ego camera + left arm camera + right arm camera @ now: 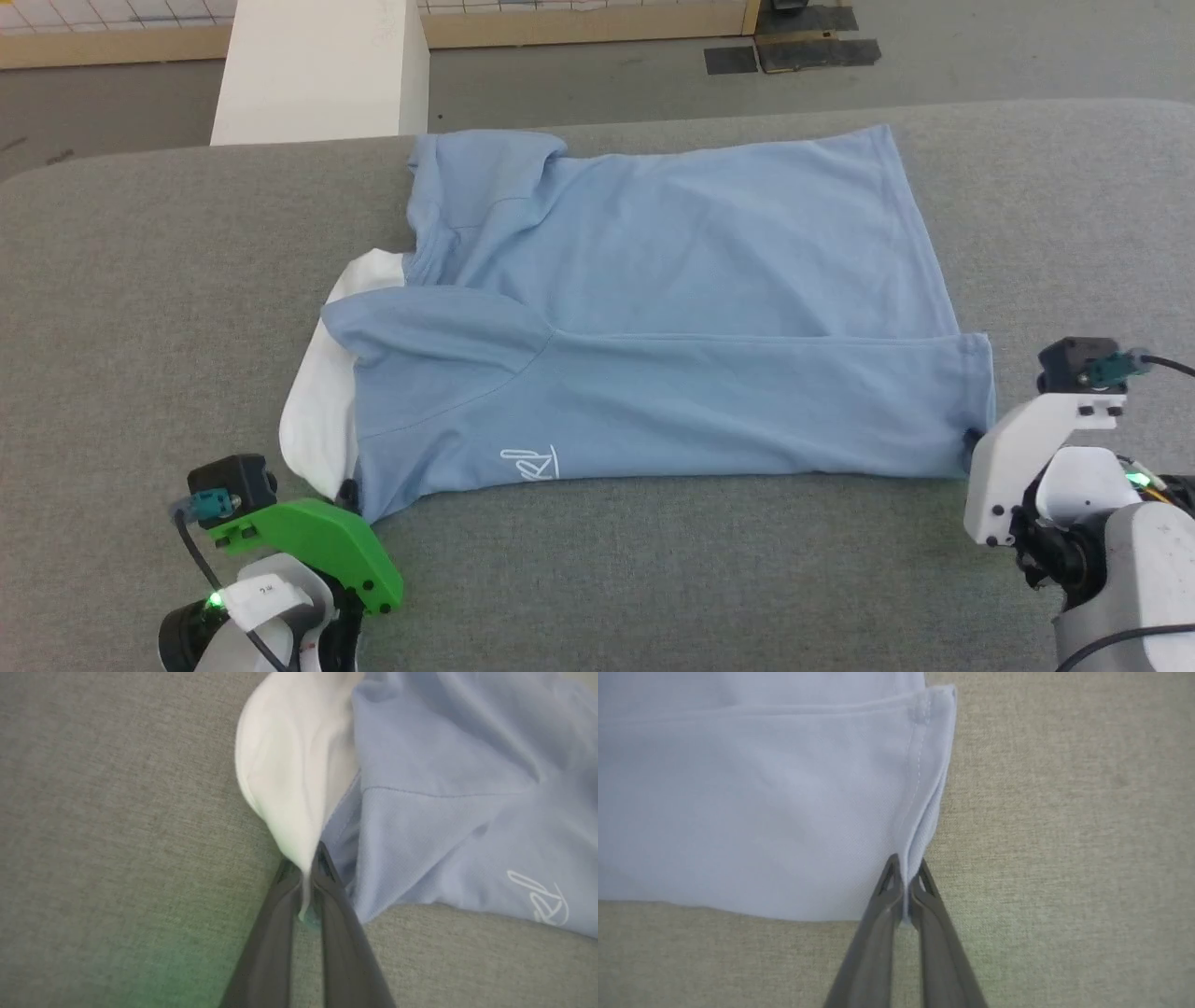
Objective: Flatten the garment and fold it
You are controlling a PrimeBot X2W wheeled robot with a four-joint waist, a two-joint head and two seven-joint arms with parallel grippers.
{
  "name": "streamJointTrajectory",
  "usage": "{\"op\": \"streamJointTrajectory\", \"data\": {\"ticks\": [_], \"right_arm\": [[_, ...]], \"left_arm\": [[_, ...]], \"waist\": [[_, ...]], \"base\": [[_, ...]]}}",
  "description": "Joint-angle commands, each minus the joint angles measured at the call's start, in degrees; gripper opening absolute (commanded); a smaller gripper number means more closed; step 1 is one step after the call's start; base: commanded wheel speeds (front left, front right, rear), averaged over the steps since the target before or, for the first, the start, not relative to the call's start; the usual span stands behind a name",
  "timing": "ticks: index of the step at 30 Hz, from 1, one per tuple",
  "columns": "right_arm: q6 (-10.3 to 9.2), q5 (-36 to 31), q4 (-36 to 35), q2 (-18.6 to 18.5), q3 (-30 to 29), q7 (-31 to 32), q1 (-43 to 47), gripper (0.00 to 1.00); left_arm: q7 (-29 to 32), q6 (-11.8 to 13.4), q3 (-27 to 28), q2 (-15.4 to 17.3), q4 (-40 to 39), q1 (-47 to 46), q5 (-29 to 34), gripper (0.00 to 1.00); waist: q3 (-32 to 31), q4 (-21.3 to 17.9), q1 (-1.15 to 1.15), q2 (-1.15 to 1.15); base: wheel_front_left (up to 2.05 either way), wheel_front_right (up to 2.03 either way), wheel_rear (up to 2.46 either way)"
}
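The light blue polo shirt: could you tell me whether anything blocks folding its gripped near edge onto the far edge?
Nothing visible does: the left gripper pinches the white collar, the right gripper the hem corner, and no object lies on the light blue polo shirt.

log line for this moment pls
garment: partly folded, lying on grey table | left gripper: shut on white collar | right gripper: shut on hem corner | both at near edge
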Motion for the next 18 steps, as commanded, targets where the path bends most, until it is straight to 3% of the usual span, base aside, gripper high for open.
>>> {"op": "streamJointTrajectory", "data": {"ticks": [1,8,18], "right_arm": [[-0.09,-0.3,-1.2,-0.1,-0.1,-1.9,0.8,0.0],[-0.09,2.6,-9.4,-0.1,-2.1,-8.7,7.2,0.0],[-0.09,9.9,-19.5,-0.1,-5.5,-2.4,22.5,0.0]], "left_arm": [[-0.9,0.0,0.3,0.1,1.0,0.3,0.9,0.0],[-3.4,1.4,1.4,0.8,-0.9,2.9,1.6,0.0],[3.0,6.1,1.3,2.8,-10.1,14.6,1.1,0.0]], "waist": [[-0.5,-0.1,0.0,0.0],[-3.3,-0.2,0.0,0.0],[-4.5,-1.8,0.0,0.0]], "base": [[0.0,0.0,0.0],[0.0,0.0,0.0],[0.0,0.0,0.0]]}}
